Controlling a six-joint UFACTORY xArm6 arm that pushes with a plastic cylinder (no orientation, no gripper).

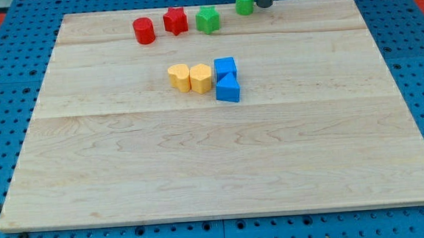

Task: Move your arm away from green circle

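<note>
Tip against the green circle at the bench's far edge

Rod and green circle (245, 2) sit side by side at the view's top, right of centre. My tip (265, 5) is just beside the circle on its right, so close that I cannot tell whether they touch or a sliver of bench (215, 170) lies between them. That is the relation the coming move turns on: the circle lies to the view's left of my tip, so any travel leftward would shove it, while travel to the view's right or toward the view's bottom opens the gap cleanly. There is no hand on this arm, only the bare rod, so nothing is gripped and nothing can open or close

The circle stands at the right end of a loose row along the top edge: a green star (207, 19) next to it on the left, then a red star (175, 20), then a red cylinder (144, 30). Well apart, nearer the middle, two yellow blocks (190, 77) touch a blue cube (225, 66) and a blue triangle (228, 89). I judge the bare wood to the right and below the tip the safest way out, since no block stands there
</note>
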